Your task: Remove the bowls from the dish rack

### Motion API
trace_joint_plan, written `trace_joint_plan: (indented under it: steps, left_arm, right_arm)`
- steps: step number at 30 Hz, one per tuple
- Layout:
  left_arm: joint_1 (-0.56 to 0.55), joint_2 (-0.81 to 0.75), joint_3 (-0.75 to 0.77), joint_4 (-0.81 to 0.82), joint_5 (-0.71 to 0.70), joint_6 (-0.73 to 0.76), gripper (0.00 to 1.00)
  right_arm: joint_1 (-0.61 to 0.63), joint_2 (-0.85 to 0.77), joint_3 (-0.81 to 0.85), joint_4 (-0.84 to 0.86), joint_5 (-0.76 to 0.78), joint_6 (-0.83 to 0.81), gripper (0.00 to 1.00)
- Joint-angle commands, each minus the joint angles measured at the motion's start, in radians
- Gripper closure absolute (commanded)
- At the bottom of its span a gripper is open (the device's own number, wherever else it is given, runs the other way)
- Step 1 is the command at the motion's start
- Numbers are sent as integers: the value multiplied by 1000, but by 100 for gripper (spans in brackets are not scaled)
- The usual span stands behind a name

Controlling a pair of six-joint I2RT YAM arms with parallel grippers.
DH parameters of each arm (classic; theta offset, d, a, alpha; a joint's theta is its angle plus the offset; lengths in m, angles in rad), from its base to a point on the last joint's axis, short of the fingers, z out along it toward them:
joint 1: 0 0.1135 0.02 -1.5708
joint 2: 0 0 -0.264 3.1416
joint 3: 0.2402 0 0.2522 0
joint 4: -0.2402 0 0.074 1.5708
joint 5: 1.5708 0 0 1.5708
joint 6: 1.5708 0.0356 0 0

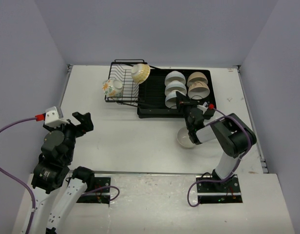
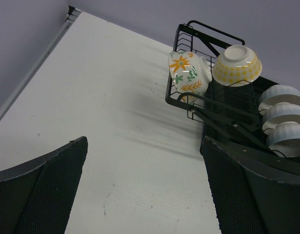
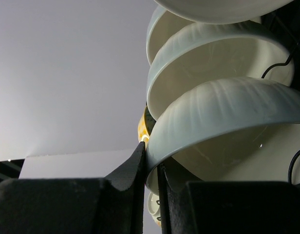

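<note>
1. Left gripper [image 1: 83, 122]: matte black, mesh-textured pads. Its jaws are spread wide with nothing between them. It hangs over the plain white table [image 1: 121, 129], well apart from the rack.
2. 1 pale round bowl [image 1: 183, 139] sits upright on the table, partly under the right arm.
3. Right gripper [image 3: 151, 170]: 2 black fingers are pinched on the thin rim of the nearest glossy white ribbed ceramic bowl [image 3: 228, 122]. That bowl stands on edge in the shallow black rectangular plastic drain tray [image 1: 151, 95].
4. Tray count: 3 white bowls [image 1: 175, 88] in an overlapping row, and 2 cream bowls [image 1: 197, 78] just beside them.
5. Farthest is the black thin-wire basket [image 2: 189, 29], joined to the tray. It holds 1 yellow-patterned bowl [image 2: 236, 66] and 1 orange-flowered white bowl [image 2: 186, 73], both tilted.
</note>
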Motion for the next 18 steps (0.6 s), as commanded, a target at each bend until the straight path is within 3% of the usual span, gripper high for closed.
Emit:
trace_joint_plan:
  steps: [1,6,18]
  left_arm:
    - [-6,12,-7,34,3,13,0]
    - [-6,15,-7,36,4,15,0]
    - [-5,12,-4,33,-1,15,0]
  right_arm:
    - [-3,19,-9,170,4,-10,100]
    - [-3,68,-18,318,-5,2,100]
    - [-3,19,-35,361,-10,-30,100]
